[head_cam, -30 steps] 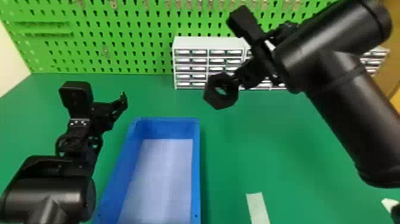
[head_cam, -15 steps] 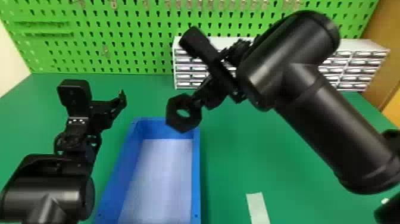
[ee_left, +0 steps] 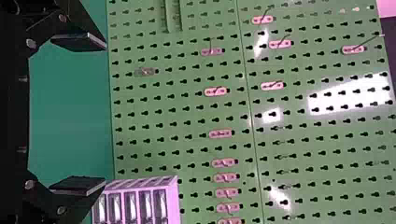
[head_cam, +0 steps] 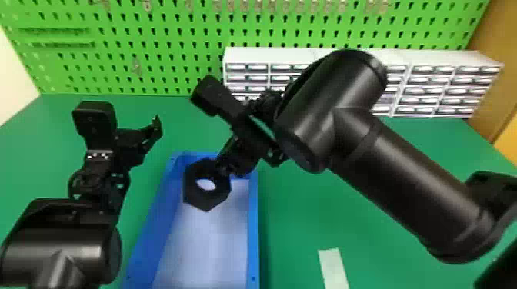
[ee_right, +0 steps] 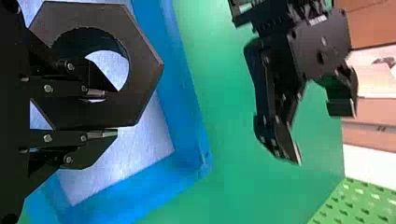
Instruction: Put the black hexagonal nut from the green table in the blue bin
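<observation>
Right pincer (head_cam: 224,166) grips black hexagonal nut (head_cam: 210,200) over blue bin (head_cam: 254,234); left pincer (head_cam: 148,132) hangs open nearer the left edge of the counter (head_cam: 300,215)

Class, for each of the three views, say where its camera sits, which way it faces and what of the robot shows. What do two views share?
Head view: on the head, looking forward and down at the green table; both arms show.
Left wrist view: on the left wrist, facing the pegboard; the left tool shows.
Right wrist view: on the right wrist, facing down past the black hexagonal nut into the blue bin; both tools show, the left one farther off.
Shared by head and right wrist: nut and bin.
</observation>
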`<control>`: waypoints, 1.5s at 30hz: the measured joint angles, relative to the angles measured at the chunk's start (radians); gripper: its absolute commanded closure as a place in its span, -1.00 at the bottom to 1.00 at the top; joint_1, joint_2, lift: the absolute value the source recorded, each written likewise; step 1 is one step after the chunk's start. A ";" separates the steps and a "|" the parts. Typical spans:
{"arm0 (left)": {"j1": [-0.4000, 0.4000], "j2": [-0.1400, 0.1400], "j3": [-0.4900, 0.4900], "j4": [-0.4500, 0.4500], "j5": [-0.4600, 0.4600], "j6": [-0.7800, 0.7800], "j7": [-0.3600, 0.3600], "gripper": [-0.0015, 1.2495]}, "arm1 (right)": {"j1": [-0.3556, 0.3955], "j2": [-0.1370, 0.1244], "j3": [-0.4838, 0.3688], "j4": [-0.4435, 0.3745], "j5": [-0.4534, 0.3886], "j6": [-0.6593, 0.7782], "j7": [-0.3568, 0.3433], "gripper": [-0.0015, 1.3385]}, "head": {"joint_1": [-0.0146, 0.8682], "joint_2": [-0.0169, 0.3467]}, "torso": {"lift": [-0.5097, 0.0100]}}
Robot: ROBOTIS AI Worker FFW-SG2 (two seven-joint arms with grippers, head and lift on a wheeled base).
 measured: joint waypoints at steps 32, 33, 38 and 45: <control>-0.001 0.001 0.003 -0.009 -0.002 0.004 0.000 -0.60 | 0.047 -0.002 0.128 0.131 -0.199 -0.148 -0.138 0.52 | 0.59 -0.63 | 0.59; -0.001 0.001 0.003 -0.009 -0.002 0.004 0.000 -0.60 | 0.047 -0.002 0.129 0.132 -0.200 -0.148 -0.140 0.52 | 0.59 -0.63 | 0.59; -0.001 0.002 0.002 -0.009 -0.002 0.005 0.000 -0.60 | 0.047 -0.005 0.135 0.134 -0.203 -0.151 -0.148 0.50 | 0.59 -0.63 | 0.59; -0.002 0.002 0.002 -0.009 -0.002 0.005 0.000 -0.60 | 0.047 -0.006 0.140 0.138 -0.208 -0.157 -0.150 -0.02 | 0.59 -0.63 | 0.59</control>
